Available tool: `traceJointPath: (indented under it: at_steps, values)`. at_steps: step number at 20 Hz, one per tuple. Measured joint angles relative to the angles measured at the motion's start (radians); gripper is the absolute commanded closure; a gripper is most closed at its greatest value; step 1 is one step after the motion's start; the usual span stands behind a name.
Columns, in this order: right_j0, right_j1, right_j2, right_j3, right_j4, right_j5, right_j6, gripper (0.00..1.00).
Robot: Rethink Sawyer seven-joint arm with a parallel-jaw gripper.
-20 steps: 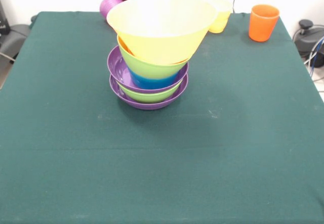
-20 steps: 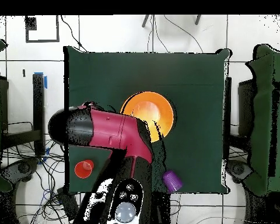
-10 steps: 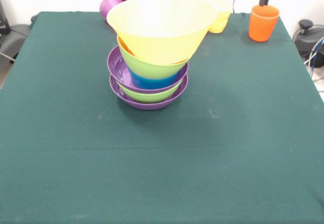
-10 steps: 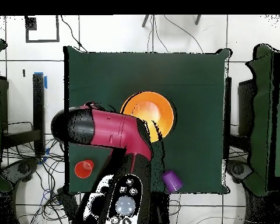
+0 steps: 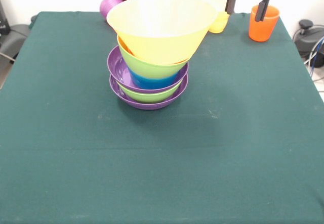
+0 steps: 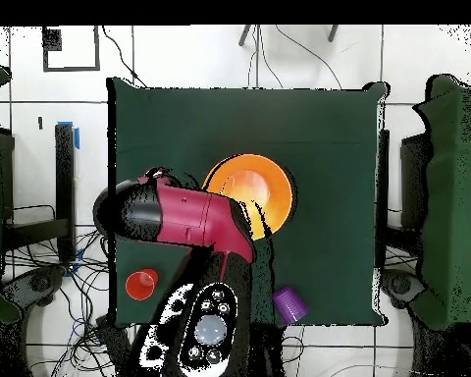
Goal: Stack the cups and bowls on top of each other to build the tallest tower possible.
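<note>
End effector (image 5: 247,4) hangs spread wide at the far right, one finger right at the orange cup (image 5: 263,23), tower (image 5: 157,49) well left.

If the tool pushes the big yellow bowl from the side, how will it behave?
The big yellow bowl probably tips or slides easily: it sits high on the tower, wider than every bowl below it. It looks like thin glossy plastic, so likely light and slippery. The lower bowls sit unevenly nested, so the whole pile might shift too.

Tower (image 5: 152,57) mid-table (image 5: 162,158) — three cups behind it at far edge; pincer (image 5: 247,4) above rightmost cup (image 5: 262,26).
</note>
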Motion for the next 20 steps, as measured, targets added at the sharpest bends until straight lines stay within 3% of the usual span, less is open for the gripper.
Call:
traceJointPath:
  at_steps: [20]
  values:
    - [0.075,0.056,-0.022,0.002,0.063,-0.055,0.03,0.0]
